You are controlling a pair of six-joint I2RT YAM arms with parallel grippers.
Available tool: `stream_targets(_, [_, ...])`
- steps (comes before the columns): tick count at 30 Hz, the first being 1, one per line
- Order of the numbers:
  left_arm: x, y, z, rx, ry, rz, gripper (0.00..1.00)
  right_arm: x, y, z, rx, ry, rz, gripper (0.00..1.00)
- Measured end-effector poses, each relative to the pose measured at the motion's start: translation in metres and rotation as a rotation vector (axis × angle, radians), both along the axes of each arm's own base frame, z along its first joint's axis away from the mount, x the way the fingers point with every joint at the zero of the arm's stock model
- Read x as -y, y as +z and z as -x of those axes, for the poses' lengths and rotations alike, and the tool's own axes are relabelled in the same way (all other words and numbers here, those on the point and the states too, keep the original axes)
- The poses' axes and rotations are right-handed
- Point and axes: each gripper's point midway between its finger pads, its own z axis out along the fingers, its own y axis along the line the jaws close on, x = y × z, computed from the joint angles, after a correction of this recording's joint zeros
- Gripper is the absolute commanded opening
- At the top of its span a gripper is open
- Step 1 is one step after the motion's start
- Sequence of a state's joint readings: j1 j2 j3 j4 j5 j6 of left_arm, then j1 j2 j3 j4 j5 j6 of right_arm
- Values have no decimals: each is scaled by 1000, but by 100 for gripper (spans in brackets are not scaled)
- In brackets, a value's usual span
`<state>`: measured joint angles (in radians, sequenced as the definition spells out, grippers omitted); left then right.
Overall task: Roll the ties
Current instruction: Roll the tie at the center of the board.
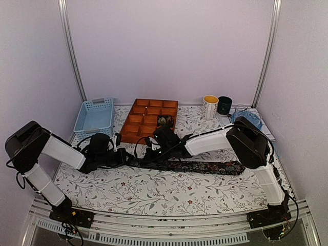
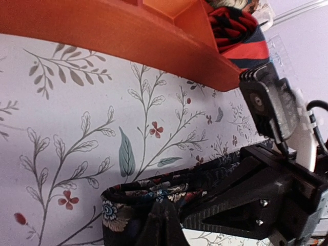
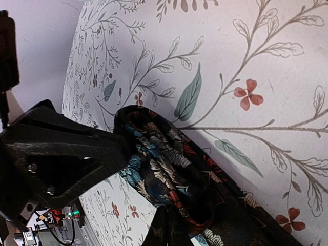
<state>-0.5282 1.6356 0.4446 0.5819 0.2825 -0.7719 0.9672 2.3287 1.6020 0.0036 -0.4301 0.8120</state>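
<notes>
A dark floral tie (image 1: 205, 166) lies as a long strip across the middle of the table, and its left end is folded over into a small loop (image 2: 128, 197). My left gripper (image 1: 124, 157) and right gripper (image 1: 154, 151) meet at that end. In the left wrist view my left gripper (image 2: 164, 225) is shut on the folded fabric, with the right gripper's body (image 2: 266, 200) beside it. In the right wrist view my right gripper (image 3: 169, 231) is shut on the loop (image 3: 164, 164). A red-and-black tie (image 2: 236, 31) sits coiled in the orange tray (image 1: 134, 137).
A light blue basket (image 1: 95, 115) stands at the back left, beside the orange compartment tray (image 2: 102, 31). A white-and-yellow mug (image 1: 210, 106), a dark green mug (image 1: 224, 105) and a blue object (image 1: 247, 119) are at the back right.
</notes>
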Motion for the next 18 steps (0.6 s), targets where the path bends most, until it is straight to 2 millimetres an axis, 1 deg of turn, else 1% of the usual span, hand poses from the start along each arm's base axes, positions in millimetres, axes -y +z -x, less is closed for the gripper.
stream_targets(3, [-4,16,0,28,8,-14,17,-1,2,3,5,25,-5,13])
stream_targets(5, [-6,28,-1,52,18,-16,25,-3,5,5,7,49,-14,20])
stream_targets(8, [-10,37,-2,73,26,-30,32,-6,12,9,6,86,-31,29])
stream_targets(13, [-17,47,1,92,49,-53,47,-10,20,14,4,130,-61,33])
stream_targets(15, [-20,53,2,107,65,-56,51,-11,23,15,5,142,-69,33])
stream_targets(18, [-26,56,3,116,85,-71,54,-12,28,16,9,151,-80,34])
